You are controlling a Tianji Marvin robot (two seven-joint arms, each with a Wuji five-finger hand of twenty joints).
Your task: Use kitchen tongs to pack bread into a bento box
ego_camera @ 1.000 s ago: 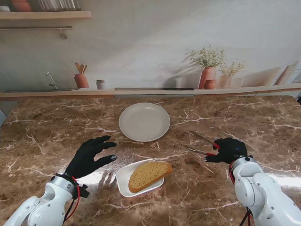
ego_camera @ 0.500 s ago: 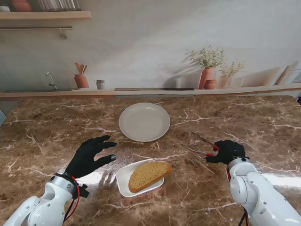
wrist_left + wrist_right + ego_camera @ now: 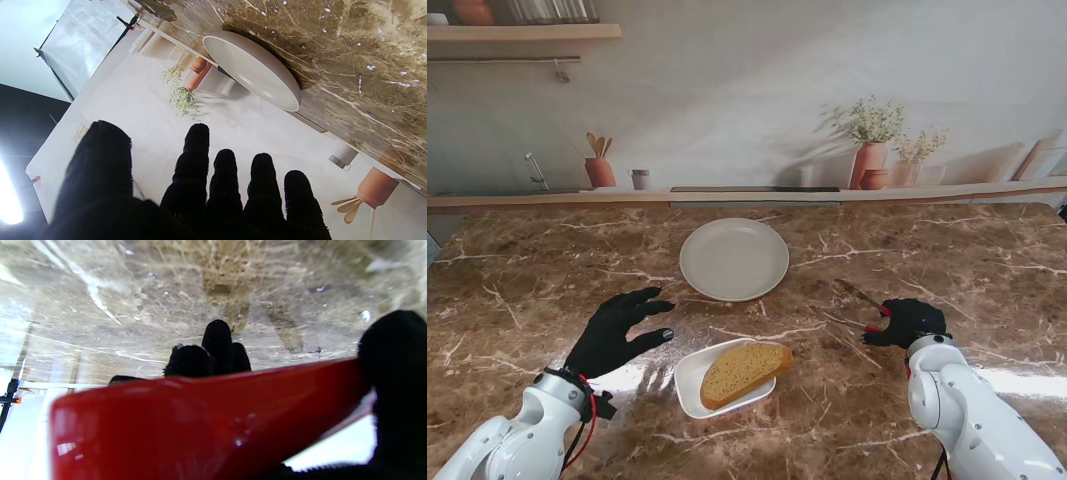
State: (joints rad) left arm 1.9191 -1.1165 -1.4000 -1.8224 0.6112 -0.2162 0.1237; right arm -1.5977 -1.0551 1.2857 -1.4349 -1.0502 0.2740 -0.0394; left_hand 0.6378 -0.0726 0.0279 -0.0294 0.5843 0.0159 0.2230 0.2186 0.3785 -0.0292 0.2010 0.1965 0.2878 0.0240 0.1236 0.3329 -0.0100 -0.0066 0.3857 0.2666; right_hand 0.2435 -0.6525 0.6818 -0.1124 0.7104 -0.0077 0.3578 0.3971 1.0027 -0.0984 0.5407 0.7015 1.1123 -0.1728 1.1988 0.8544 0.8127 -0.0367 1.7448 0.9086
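A slice of brown bread [image 3: 745, 371] lies in a small white dish [image 3: 690, 385] near me at the table's middle. Farther off sits a round white plate [image 3: 734, 259], seen too in the left wrist view as plate [image 3: 253, 71]. My right hand [image 3: 911, 322] is shut on the tongs [image 3: 855, 308], whose red handle [image 3: 200, 426] fills the right wrist view; the metal arms point left, toward the plate, spread apart. My left hand [image 3: 617, 333] hovers open left of the dish, fingers [image 3: 196, 166] spread, holding nothing.
The brown marble table [image 3: 547, 270] ends at a back ledge with a terracotta utensil pot [image 3: 599, 170], a small cup [image 3: 640, 179] and potted plants [image 3: 870, 150].
My right hand with the tongs has drawn slightly nearer to me and to the left. The left hand, bread and plate have not moved.
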